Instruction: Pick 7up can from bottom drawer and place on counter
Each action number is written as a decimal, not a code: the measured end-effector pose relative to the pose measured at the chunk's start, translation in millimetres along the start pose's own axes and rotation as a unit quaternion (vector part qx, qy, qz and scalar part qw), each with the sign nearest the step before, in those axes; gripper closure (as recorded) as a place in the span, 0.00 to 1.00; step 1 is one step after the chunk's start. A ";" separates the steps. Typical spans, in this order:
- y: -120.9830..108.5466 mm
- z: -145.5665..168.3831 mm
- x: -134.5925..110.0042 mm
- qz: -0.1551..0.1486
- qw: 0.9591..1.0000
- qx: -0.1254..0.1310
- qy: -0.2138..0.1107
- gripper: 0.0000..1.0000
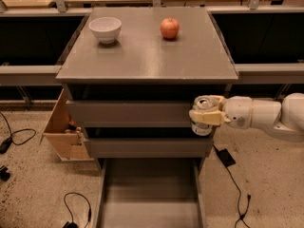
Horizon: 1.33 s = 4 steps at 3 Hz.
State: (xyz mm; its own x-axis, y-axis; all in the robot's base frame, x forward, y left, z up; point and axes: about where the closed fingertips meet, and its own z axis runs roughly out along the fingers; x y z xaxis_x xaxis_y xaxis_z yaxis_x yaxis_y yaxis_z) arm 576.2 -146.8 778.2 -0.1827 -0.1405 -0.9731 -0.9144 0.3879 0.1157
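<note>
At the right end of the upper drawers (128,114), your gripper (205,109) is clamped around the 7up can (201,128). It holds the can silver top up in the air, just below the counter (147,53) edge and above the pulled-out bottom drawer (149,194). On the counter you see a red apple (169,28) and a white bowl (105,29), well apart.

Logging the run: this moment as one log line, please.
stage: carrying | gripper: shut on 7up can, right end of upper drawers, below counter | bottom drawer: open | on counter: bowl, apple
</note>
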 end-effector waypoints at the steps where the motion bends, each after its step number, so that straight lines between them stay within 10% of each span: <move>1: -6.1 -18.3 -61.0 -0.008 0.999 0.039 -0.015 1.00; 4: -86.3 -9.0 -203.7 -0.021 0.990 0.096 -0.100 1.00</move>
State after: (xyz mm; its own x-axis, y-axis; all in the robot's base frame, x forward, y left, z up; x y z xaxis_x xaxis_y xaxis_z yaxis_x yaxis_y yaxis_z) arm 689.1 -159.9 968.3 -0.0544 0.0154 -0.9984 -0.8307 0.5541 0.0538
